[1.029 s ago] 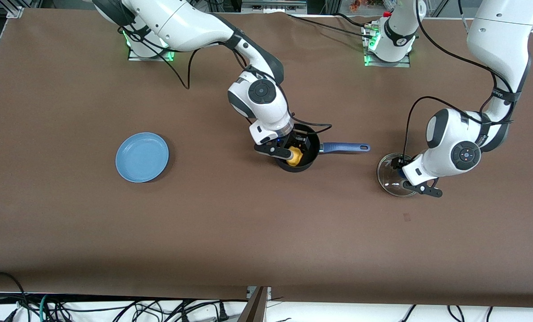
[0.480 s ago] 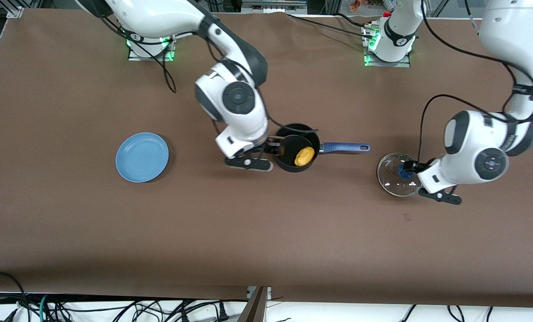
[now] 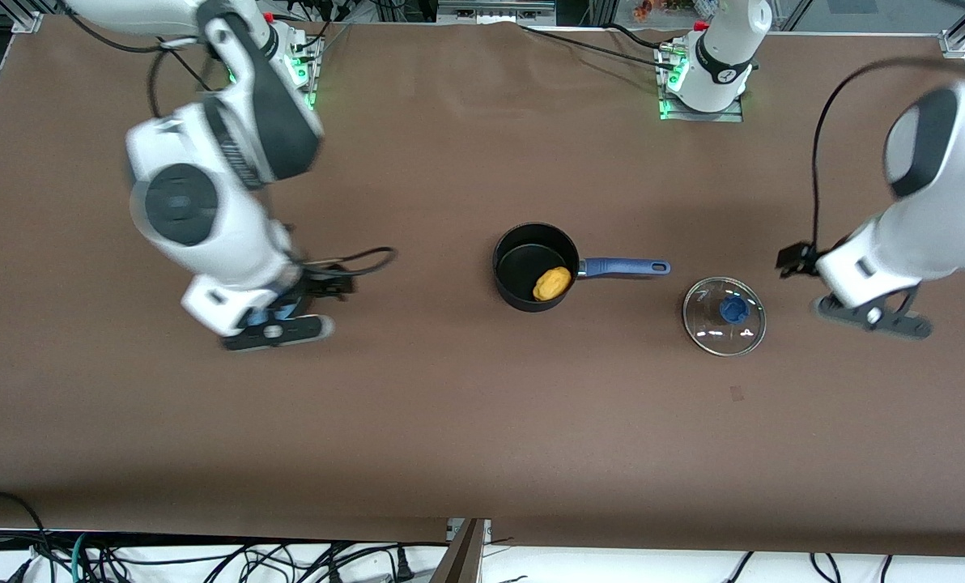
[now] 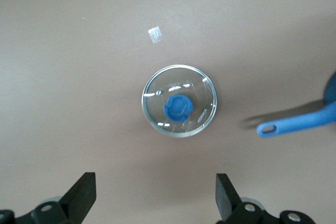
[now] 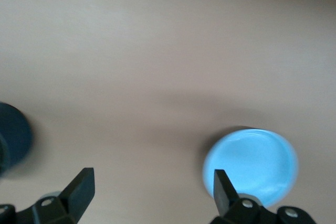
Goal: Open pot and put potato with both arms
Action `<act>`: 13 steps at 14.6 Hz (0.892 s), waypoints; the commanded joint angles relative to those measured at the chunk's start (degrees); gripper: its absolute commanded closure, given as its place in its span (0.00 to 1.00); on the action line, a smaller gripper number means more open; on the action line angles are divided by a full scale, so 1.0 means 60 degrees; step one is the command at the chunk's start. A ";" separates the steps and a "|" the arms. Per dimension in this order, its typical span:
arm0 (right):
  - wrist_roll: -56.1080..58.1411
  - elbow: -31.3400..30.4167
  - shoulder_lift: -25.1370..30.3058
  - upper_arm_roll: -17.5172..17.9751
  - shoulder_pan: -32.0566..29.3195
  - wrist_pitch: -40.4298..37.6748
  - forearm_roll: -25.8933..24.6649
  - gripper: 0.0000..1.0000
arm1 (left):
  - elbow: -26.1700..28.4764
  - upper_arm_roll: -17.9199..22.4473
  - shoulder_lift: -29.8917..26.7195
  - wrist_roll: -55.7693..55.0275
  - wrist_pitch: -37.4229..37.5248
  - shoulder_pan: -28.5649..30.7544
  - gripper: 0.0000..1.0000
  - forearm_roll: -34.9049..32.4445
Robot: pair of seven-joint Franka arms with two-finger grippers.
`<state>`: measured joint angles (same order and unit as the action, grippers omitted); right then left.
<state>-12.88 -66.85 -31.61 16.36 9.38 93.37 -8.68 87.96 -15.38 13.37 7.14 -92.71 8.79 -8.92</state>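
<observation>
The black pot (image 3: 523, 257) stands open mid-table, its blue handle (image 3: 624, 266) pointing toward the left arm's end. The yellow-orange potato (image 3: 552, 283) lies inside it. The glass lid (image 3: 724, 316) with its blue knob lies flat on the table just off the handle's tip; it also shows in the left wrist view (image 4: 179, 108). My right gripper (image 3: 333, 283) is open and empty, up over the table beside the plate; in its wrist view (image 5: 152, 198) the jaws stand wide apart. My left gripper (image 3: 792, 259) is open and empty (image 4: 156, 203), up over the table beside the lid.
The light-blue plate (image 5: 251, 166) lies under the right wrist, almost wholly hidden by that arm in the front view. The pot's edge (image 5: 13, 137) shows in the right wrist view. A small pale mark (image 3: 737, 393) lies nearer the front camera than the lid.
The right gripper let go of the potato in the pot and swung away toward the plate. The left gripper left the lid's knob and moved off toward its own end of the table.
</observation>
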 commanded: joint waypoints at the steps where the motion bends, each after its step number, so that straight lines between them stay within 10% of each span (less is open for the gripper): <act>1: 0.1017 -0.0109 0.0637 0.0144 -0.0900 -0.0909 -0.0048 0.00 | 0.0223 -0.0029 -0.1069 0.0172 0.0582 0.0044 0.00 0.0327; 6: 0.1899 -0.0807 0.2232 0.0144 -0.2250 -0.1762 0.0055 0.00 | -0.0392 -0.0058 -0.1291 0.0129 0.1052 -0.0102 0.00 0.0652; 13: 0.2000 -0.2350 0.4169 -0.0456 -0.2442 -0.2656 0.0187 0.00 | 0.0280 0.1962 -0.1920 0.0012 0.0892 -0.1683 0.00 0.1502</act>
<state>-1.78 -76.99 -11.18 14.98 -4.64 77.80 -8.61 87.01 -6.56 4.38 7.03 -87.19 0.57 -1.51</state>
